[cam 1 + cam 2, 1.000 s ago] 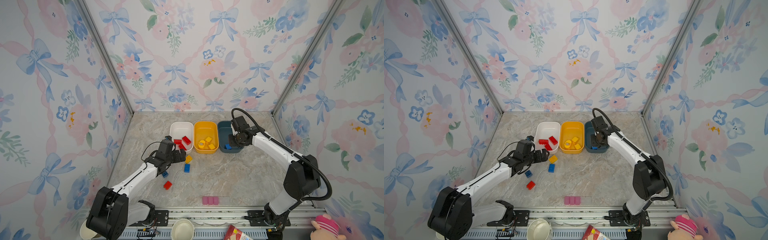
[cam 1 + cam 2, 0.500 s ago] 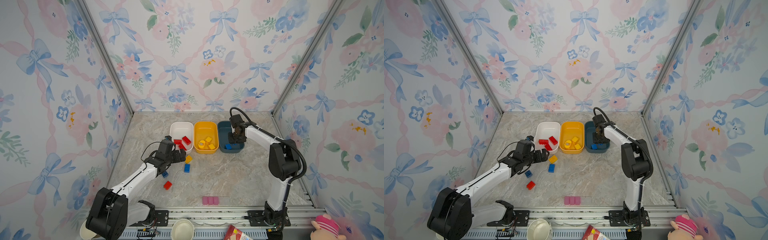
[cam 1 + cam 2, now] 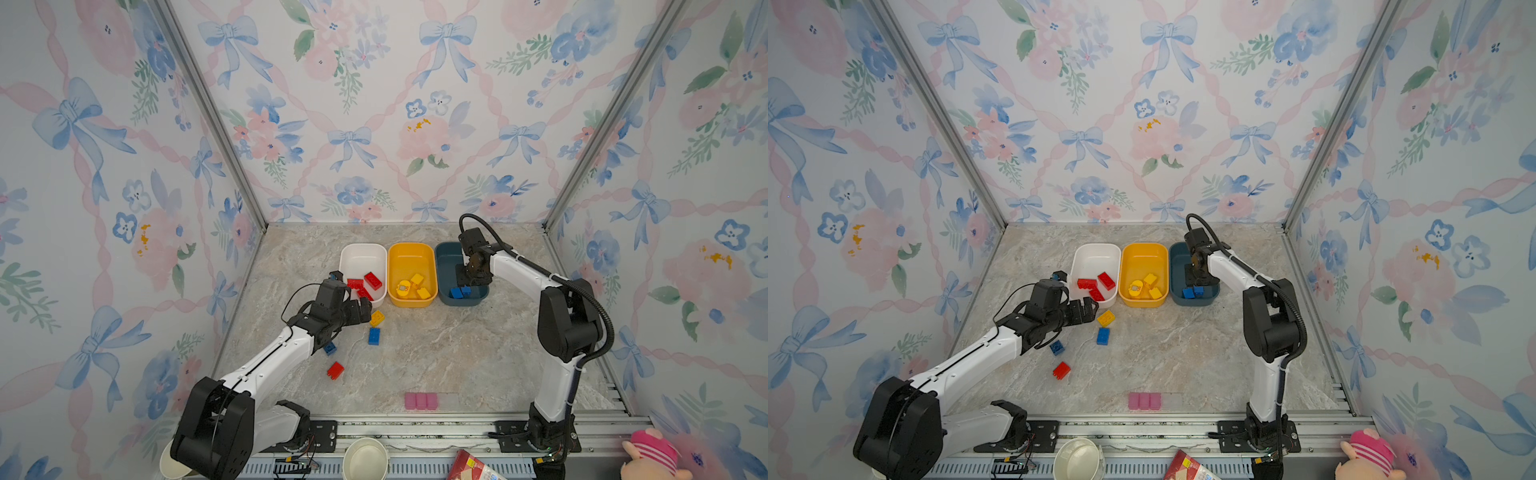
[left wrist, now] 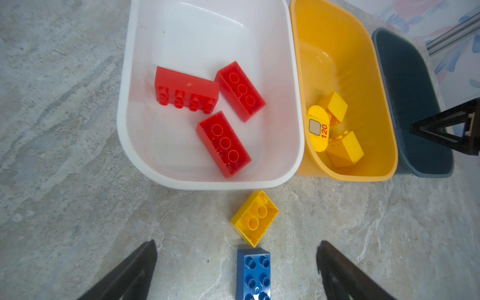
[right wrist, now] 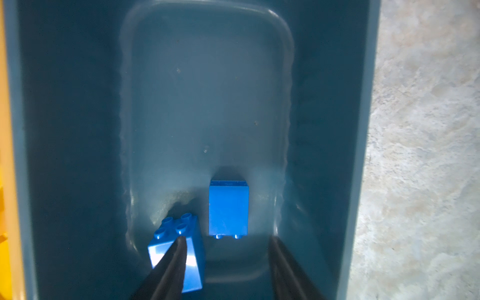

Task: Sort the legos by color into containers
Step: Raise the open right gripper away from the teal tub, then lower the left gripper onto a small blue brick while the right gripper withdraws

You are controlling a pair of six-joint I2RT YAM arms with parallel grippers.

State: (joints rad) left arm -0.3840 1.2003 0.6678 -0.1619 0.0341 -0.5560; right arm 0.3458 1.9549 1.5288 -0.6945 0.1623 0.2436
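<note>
In both top views the white tub [image 3: 361,249] holds three red legos, the yellow tub [image 3: 411,251] several yellow ones, and the teal tub [image 3: 446,253] two blue ones. My right gripper [image 5: 226,239] is open low inside the teal tub with nothing between its fingers. One blue brick [image 5: 228,205] lies just beyond it, and another [image 5: 174,224] sits partly behind one finger. My left gripper [image 4: 237,243] hangs wide open over the table, above a yellow brick [image 4: 254,218] and a long blue brick [image 4: 253,272] in front of the white tub [image 4: 207,184].
A small blue brick [image 3: 330,348] and a red brick [image 3: 335,370] lie on the marble floor beside my left arm. A pink strip [image 3: 421,401] rests near the front edge. Paper cups [image 3: 365,457], a packet [image 3: 473,469] and a plush toy [image 3: 652,453] sit past the rail.
My right gripper's jaws have spread apart inside the teal tub, and that arm's elbow has swung inward. The left arm has stayed where it was.
</note>
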